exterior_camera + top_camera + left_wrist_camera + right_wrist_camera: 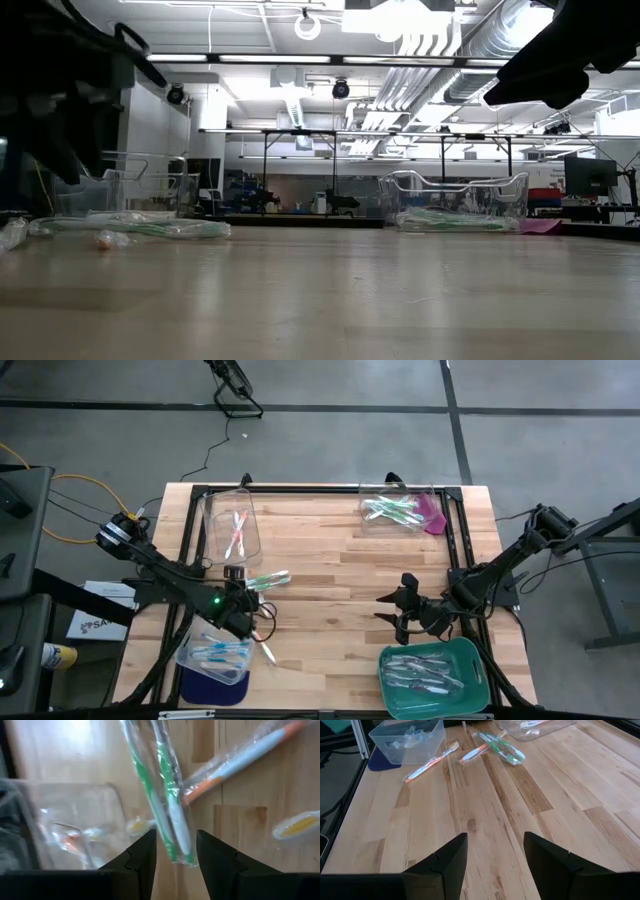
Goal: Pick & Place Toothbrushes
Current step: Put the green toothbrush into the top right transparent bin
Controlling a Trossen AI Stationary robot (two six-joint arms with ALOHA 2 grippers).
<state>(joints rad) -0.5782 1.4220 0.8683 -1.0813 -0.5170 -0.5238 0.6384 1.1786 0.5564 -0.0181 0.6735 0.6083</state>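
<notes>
Two green toothbrushes (167, 810) in clear wrap lie flat on the wooden table (340, 570), left of centre (266, 579). My left gripper (176, 851) hangs open over one end of this pair, a finger on either side, and I cannot see any touch. Orange toothbrushes lie close by (240, 762) (427, 766). My right gripper (393, 607) stands open above bare wood at the near right (495, 845), with nothing between its fingers.
A clear bin (232, 525) at the far left holds pink-orange toothbrushes. A clear bin (215, 656) on a blue mat at the near left holds blue ones. The far-right clear bin (398, 510) holds green ones. A green tray (470, 660) holds pale ones.
</notes>
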